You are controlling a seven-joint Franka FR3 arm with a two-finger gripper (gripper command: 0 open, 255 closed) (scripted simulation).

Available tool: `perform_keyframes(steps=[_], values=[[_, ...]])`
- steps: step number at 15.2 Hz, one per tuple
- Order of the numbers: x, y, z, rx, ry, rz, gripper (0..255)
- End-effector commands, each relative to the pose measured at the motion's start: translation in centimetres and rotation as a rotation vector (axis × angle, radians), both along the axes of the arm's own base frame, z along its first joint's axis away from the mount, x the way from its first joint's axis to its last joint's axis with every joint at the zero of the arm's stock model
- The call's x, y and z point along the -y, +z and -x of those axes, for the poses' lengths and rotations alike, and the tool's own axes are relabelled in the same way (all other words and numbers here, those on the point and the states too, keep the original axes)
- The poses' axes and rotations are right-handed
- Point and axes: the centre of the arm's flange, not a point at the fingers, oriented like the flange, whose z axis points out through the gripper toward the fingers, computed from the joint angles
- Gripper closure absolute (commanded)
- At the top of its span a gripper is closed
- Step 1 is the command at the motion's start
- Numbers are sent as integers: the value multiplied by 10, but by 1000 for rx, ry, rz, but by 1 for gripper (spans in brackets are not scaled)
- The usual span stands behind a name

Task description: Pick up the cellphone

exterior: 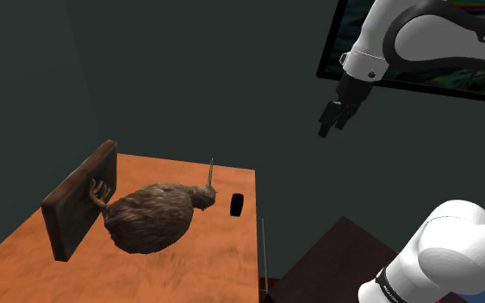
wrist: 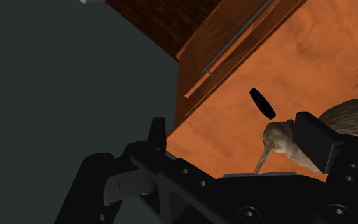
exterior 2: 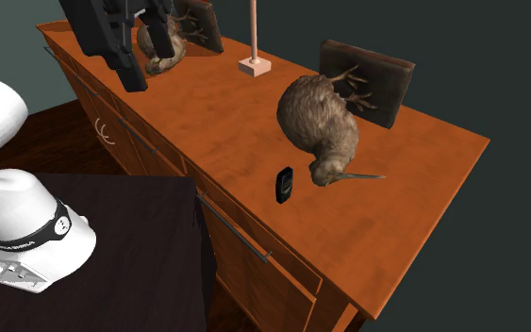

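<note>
1. One finger (wrist: 317, 137) of my gripper (exterior: 331, 123) hides part of the stuffed kiwi (wrist: 355, 118). The second exterior view's top edge cuts my hand off.
2. I hang high, fingers apart, holding nothing. The cellphone (exterior: 237, 204) stands upright on the wooden cabinet (exterior: 232, 250), beside the kiwi's head.
3. My arm (exterior: 404, 30) reads "FRAN", the rest cut off.

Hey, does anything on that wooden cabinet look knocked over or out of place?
The brown bird lies on its side, its wooden base standing on edge, as if toppled. The black cellphone by its beak seems to stand on end rather than lie flat.
</note>
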Motion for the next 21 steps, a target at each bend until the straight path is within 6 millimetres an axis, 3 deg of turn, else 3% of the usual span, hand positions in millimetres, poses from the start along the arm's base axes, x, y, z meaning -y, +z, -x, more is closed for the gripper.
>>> perform_keyframes(steps=[1,21], values=[[0,0,0,0,0,0,0],[-104,-204,-151,-147,-17,-11,0]])
